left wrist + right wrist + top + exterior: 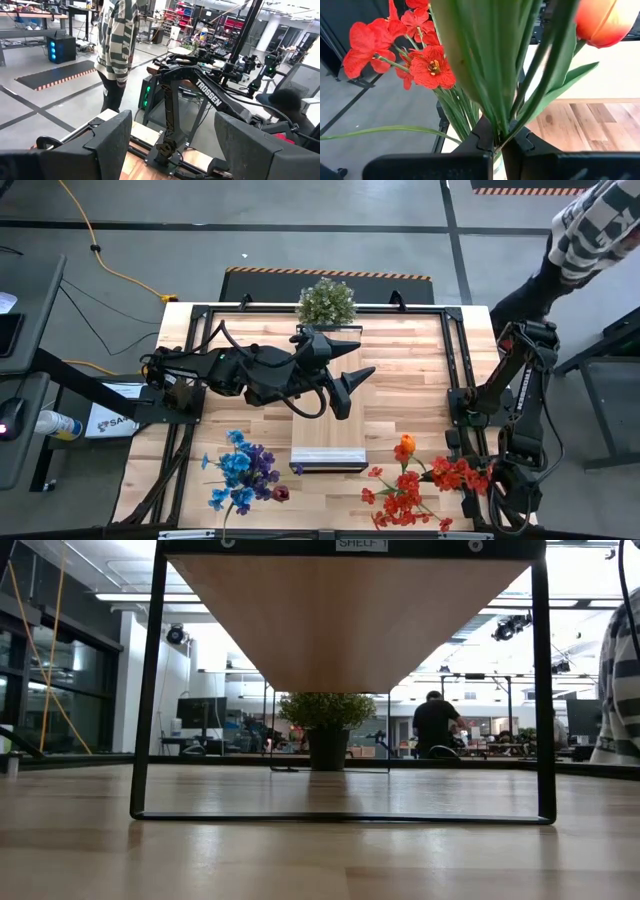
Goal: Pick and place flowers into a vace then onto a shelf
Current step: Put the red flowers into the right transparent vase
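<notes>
1. Holding a bundle of green stems, the right gripper (495, 142) was fully closed on the red and orange flowers (427, 65) at the table's front right corner; the stems ran straight out from the jaws along their own line.
2. Blue and purple flowers (240, 470) lay loose on the tabletop (400, 370) at front left, well apart from both grippers.
3. The shelf (328, 450) stood between the two flower groups, its long axis running front to back.
4. The left gripper (345, 390) hovered above the shelf with its fingers (112, 142) spread wide and nothing between them. By judgement, the left arm was the nearer to the blue flowers, which lay toward the front and left of its jaws.
5. No vase could be identified in any view.
6. A bushy potted plant (326, 302) stood at the table's far edge.
7. Beyond the table, a person in a striped top (590, 230) stood on the grey workshop floor near the right arm.
</notes>
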